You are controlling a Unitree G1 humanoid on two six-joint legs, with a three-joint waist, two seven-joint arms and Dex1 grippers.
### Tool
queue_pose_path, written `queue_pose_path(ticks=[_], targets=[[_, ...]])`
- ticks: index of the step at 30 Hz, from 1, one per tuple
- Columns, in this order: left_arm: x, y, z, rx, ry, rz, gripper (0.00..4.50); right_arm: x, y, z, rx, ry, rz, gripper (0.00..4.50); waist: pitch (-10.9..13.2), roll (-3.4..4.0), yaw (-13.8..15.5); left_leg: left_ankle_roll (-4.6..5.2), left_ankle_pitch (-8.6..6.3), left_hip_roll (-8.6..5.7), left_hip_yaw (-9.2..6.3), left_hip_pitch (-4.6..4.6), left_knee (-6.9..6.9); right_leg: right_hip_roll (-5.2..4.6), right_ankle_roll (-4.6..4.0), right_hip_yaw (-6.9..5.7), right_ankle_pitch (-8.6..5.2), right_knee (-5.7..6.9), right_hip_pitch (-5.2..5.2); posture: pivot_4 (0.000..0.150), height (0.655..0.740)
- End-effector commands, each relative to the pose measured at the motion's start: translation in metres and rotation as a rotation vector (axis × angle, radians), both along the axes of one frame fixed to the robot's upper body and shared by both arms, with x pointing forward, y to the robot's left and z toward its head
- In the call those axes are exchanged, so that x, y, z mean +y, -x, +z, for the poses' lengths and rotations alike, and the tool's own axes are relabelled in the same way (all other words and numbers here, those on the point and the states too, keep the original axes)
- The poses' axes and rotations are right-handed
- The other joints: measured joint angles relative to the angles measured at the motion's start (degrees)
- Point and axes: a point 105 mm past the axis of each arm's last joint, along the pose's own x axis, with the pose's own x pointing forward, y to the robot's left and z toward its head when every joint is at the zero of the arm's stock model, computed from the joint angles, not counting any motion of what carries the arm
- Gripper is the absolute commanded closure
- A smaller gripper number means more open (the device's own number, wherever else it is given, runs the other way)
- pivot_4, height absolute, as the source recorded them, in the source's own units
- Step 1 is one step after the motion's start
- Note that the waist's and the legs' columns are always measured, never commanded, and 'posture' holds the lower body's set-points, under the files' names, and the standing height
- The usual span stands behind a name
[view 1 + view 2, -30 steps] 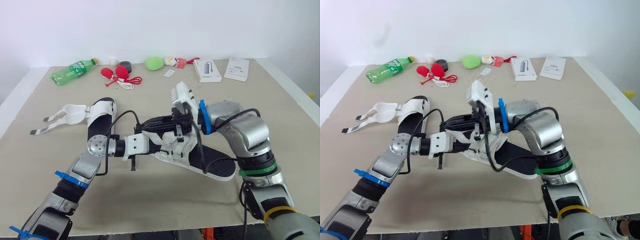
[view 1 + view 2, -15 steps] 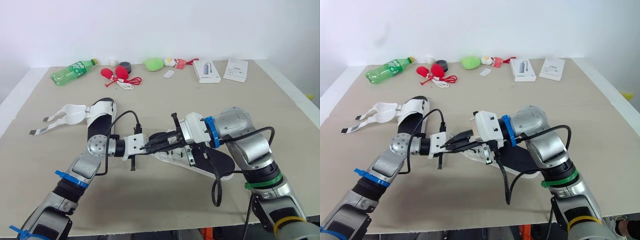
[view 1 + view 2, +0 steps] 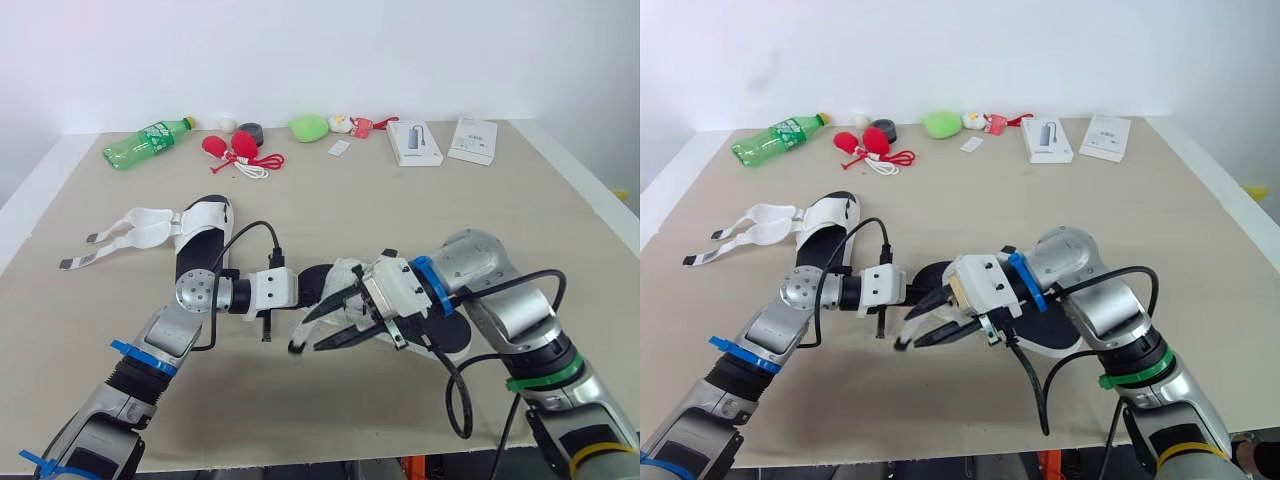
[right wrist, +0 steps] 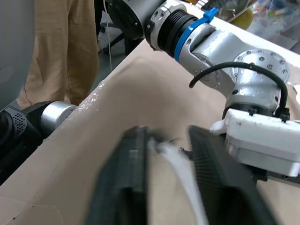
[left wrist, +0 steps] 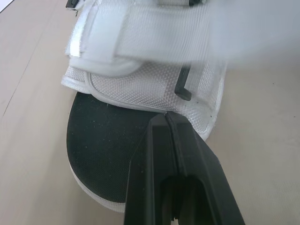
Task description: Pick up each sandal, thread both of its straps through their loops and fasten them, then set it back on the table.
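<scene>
A white sandal with a black sole point(image 3: 447, 336) lies mid-table, its white upper point(image 5: 140, 56) facing my left arm. My left gripper point(image 5: 166, 117) is shut, its tips pinching the rim of that upper; from the head it sits at the sandal's left side point(image 3: 318, 283). My right gripper point(image 3: 310, 333) reaches low across the sandal toward the front left. Its fingers are apart, and a loose white strap point(image 3: 318, 322) runs between them, blurred in the right wrist view point(image 4: 180, 159). A second sandal point(image 3: 200, 240) lies at the left with its straps point(image 3: 130, 230) spread open.
Along the back edge stand a green bottle point(image 3: 145, 143), red objects with a cord point(image 3: 235, 148), a green lump point(image 3: 309, 127) and two white boxes point(image 3: 414, 142) point(image 3: 473, 138). The table's front edge point(image 3: 300, 462) is close below the arms.
My right gripper swung down from above the sandal to its front left side, and its fingers spread with the strap drawn out between them. The left gripper kept its hold.
</scene>
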Motion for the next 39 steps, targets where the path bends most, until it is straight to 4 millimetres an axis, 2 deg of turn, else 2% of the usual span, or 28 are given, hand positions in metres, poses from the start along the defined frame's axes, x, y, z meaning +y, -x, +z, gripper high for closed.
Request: queue_pose_path(ticks=[1, 3, 4, 7, 12, 14, 18, 25, 30, 35, 39], targets=[[0.003, 0.005, -0.023, 0.071, -0.071, -0.008, 4.5, -0.007, 0.008, 0.011, -0.007, 0.011, 0.037, 1.5, 0.0, -0.01, 0.0, 0.0, 0.0, 0.0, 0.0, 0.0, 0.0, 0.0, 0.0, 0.0, 0.0, 0.0, 0.0, 0.15, 0.74], [0.003, 0.004, -0.022, 0.07, -0.071, -0.008, 4.5, -0.014, 0.007, 0.013, 0.03, 0.039, 0.016, 0.71, 0.0, -0.08, 0.0, 0.0, 0.0, 0.0, 0.0, -0.01, 0.0, -0.01, 0.0, 0.0, 0.0, -0.01, 0.0, 0.15, 0.74], [0.003, 0.004, -0.022, 0.069, -0.071, -0.007, 4.5, -0.02, 0.007, 0.013, 0.073, 0.066, -0.008, 0.57, 0.0, -0.08, 0.0, 0.0, 0.0, 0.0, 0.0, -0.01, 0.0, -0.01, 0.0, 0.0, 0.0, -0.01, 0.0, 0.15, 0.74], [0.004, 0.002, -0.021, 0.065, -0.069, -0.002, 4.5, -0.039, 0.008, 0.001, 0.268, 0.184, -0.126, 0.57, 0.1, -0.11, 0.1, -0.01, 0.0, -0.01, 0.0, -0.02, 0.0, -0.03, -0.01, 0.0, -0.01, -0.01, 0.0, 0.15, 0.74], [0.005, 0.002, -0.017, 0.069, -0.057, -0.005, 4.5, -0.049, 0.012, -0.024, 0.462, 0.269, -0.252, 0.57, 0.0, -0.16, 0.2, -0.03, -0.02, 0.0, 0.01, -0.01, 0.0, -0.04, -0.05, -0.01, -0.04, -0.02, -0.01, 0.15, 0.74], [0.005, 0.002, -0.015, 0.07, -0.056, -0.011, 4.5, -0.049, 0.009, -0.034, 0.477, 0.283, -0.293, 0.57, 0.1, -0.2, 0.2, -0.04, -0.02, 0.0, 0.02, -0.01, 0.01, -0.05, -0.05, 0.0, -0.03, -0.02, -0.01, 0.15, 0.74], [0.005, 0.006, -0.015, 0.082, -0.067, -0.03, 4.5, -0.049, -0.014, -0.058, 0.415, 0.295, -0.429, 0.57, 0.0, -0.3, 0.1, -0.05, -0.03, 0.0, 0.07, -0.03, 0.04, -0.07, -0.04, 0.01, -0.03, -0.02, -0.06, 0.15, 0.74], [0.01, 0.012, -0.014, 0.104, -0.089, -0.047, 4.5, -0.046, -0.04, -0.056, 0.345, 0.257, -0.481, 0.57, 0.0, -0.42, 0.0, -0.07, -0.04, 0.01, 0.08, -0.04, 0.04, -0.05, -0.03, 0.01, -0.01, -0.02, -0.08, 0.15, 0.74], [0.014, 0.011, -0.014, 0.097, -0.107, -0.031, 4.5, -0.044, -0.05, -0.056, 0.333, 0.253, -0.485, 0.57, 0.0, -0.45, 0.0, -0.07, -0.04, 0.01, 0.08, -0.05, 0.05, -0.05, -0.02, 0.01, -0.01, -0.02, -0.07, 0.15, 0.74], [0.018, 0.002, -0.015, 0.061, -0.107, 0.018, 4.5, -0.043, -0.046, -0.055, 0.373, 0.254, -0.471, 0.57, 0.0, -0.45, 0.0, -0.07, -0.04, 0.01, 0.07, -0.05, 0.05, -0.05, -0.01, 0.01, 0.0, -0.02, -0.07, 0.15, 0.74], [0.025, -0.006, -0.015, 0.03, -0.108, 0.059, 4.5, -0.044, -0.03, -0.049, 0.569, 0.267, -0.458, 0.57, 0.0, -0.45, 0.0, -0.08, -0.03, 0.01, 0.07, -0.05, 0.09, -0.06, -0.01, 0.01, 0.03, -0.02, -0.06, 0.15, 0.74]])
